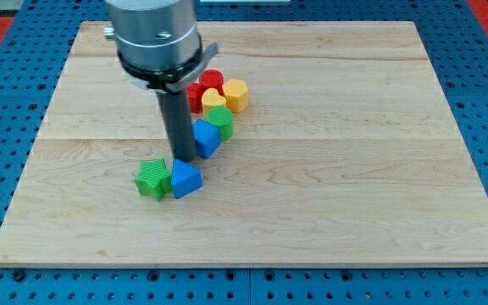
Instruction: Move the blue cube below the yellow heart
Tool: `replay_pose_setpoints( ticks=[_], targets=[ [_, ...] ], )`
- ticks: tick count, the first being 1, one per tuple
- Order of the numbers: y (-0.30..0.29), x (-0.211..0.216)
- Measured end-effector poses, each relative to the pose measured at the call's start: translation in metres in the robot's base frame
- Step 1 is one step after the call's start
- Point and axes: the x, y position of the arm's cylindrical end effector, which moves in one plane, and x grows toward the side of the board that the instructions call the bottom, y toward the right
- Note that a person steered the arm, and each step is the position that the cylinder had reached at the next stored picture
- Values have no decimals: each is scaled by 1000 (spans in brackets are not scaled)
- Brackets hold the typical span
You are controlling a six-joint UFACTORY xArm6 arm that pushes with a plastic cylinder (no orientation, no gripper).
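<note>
The blue cube (207, 138) sits near the board's middle, just below a green round block (221, 121). The yellow heart (213, 101) lies above that green block, so the cube stands below the heart with the green block between them. My tip (183, 158) rests on the board against the cube's left lower side. The rod hides part of the cube's left edge.
A yellow hexagon (236, 95) lies right of the heart. Two red blocks (211, 81) (196, 91) sit above and left of the heart. A blue triangle-like block (185, 179) and a green star (152, 178) lie just below my tip. The wooden board (354, 169) sits on blue pegboard.
</note>
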Motion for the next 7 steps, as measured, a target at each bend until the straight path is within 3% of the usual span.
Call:
replay_pose_setpoints(
  ticks=[4,7],
  targets=[
    [133,-6],
    [51,-27]
  ],
)
